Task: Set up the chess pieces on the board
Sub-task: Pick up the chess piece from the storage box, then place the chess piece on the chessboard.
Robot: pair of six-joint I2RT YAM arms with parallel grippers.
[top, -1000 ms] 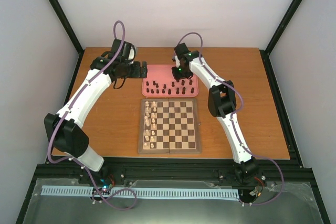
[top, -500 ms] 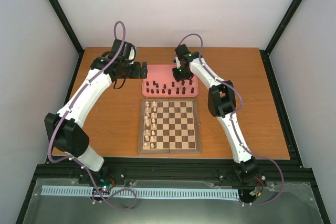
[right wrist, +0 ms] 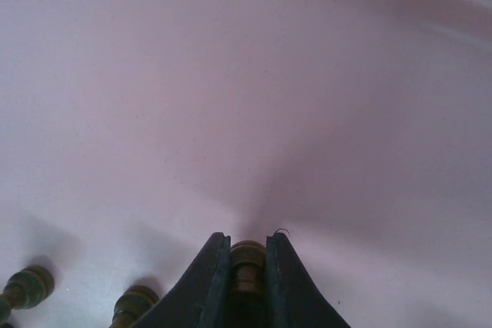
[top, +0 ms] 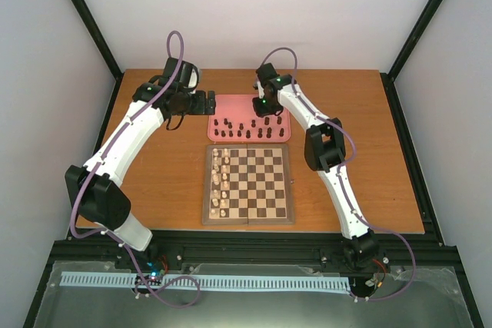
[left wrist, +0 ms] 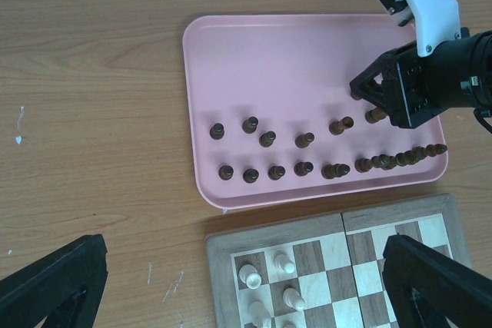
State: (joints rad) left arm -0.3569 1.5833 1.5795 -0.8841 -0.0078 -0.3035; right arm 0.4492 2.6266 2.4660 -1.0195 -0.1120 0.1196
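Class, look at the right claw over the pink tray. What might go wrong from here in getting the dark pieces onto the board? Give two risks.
1. The right claw seems to pinch the dark piece only near its top, so the piece may slip or tilt when lifted.
2. The neighbouring dark pieces stand close beside it on the pink tray, so a sideways move could topple them.

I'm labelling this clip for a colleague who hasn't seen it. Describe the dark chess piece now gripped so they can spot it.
Start at the pink tray beyond the board, where the right arm reaches down. The dark piece is the one pinched between that arm's shut jaws; the other dark pieces sit free on the tray.
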